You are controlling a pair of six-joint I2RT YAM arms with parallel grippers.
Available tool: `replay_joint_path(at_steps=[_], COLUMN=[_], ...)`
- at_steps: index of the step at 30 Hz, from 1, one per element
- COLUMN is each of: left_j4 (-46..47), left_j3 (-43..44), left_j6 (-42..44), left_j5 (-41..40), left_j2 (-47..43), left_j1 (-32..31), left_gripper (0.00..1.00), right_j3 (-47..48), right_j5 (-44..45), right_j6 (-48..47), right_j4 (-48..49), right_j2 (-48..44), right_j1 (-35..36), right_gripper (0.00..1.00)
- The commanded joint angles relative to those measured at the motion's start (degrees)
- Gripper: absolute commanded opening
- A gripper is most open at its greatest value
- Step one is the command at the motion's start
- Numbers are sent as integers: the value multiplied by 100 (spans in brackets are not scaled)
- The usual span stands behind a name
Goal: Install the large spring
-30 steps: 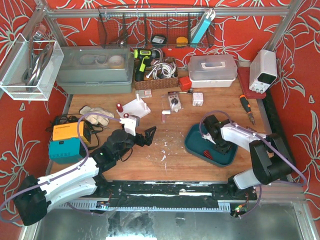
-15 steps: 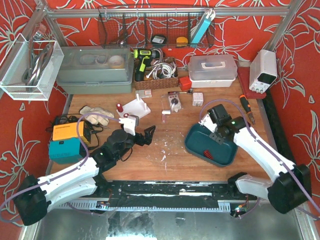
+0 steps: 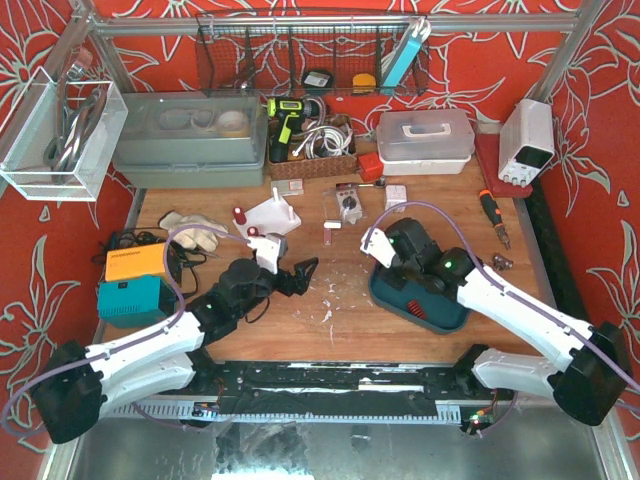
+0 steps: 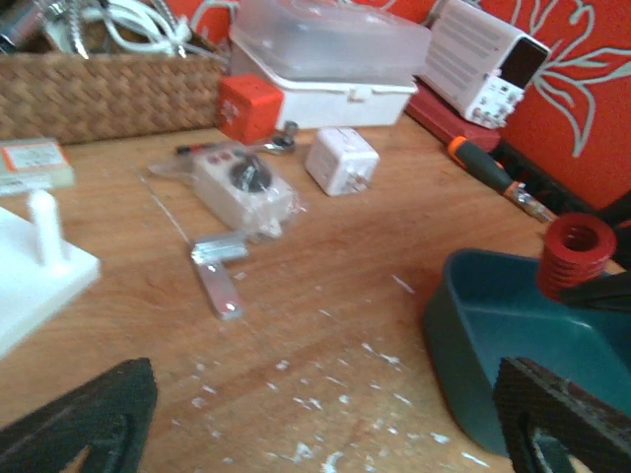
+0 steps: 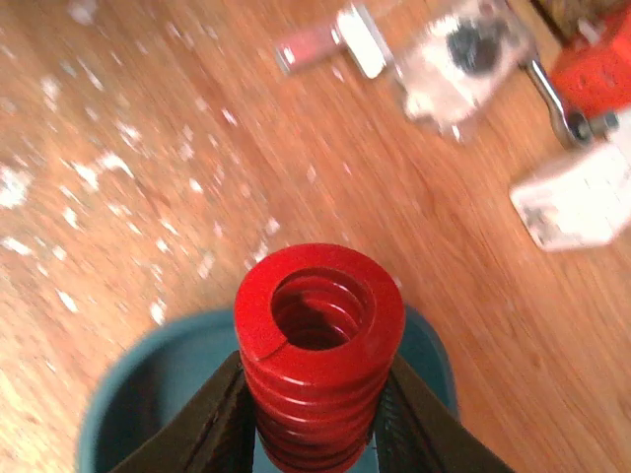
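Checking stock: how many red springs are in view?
2. One red spring in the right claw, above the teal tray; another spring lies inside it. More may hide under the arm.

**Wooden desk**, flecked with white chips.

- **Rear row, left to right:** grey-green lidded bin, woven basket, small red cube, white lidded plastic box.
- **Centre:** bagged white part, white cube adapter, flat metal bracket.
- **Left:** white plastic block with an upright peg, pale gloves, orange-and-teal unit.
- **Right:** teal plastic tray, orange-handled screwdriver.
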Motion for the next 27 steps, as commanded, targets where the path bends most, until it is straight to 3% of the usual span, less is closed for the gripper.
replay_joint_path(at_steps=[1,6,10,15,27], left_j4=[521,763,738,768,849], left_j3=[-36,41,90,89,226], left_j6=[174,194,177,103,34], left_j5=[724,1537,1739,1825,2262], left_j2=[267,526,516,492,1038], left_j1=[-39,-39,-39,-39,-48], left_gripper=[89,73,63,63,69], right_j3=[-443,-1200,-1476,-1549,-1344], right_j5=[-941,-1381,-949,-37,463], right_j6=[398,559,564,852,936], right_j4=[1560,2975,3553,3967,4365], right_j2=[-302,-458,-286,7,650], right_j1=[295,798,1240,1612,2146], right_gripper=[0,0,0,0,0])
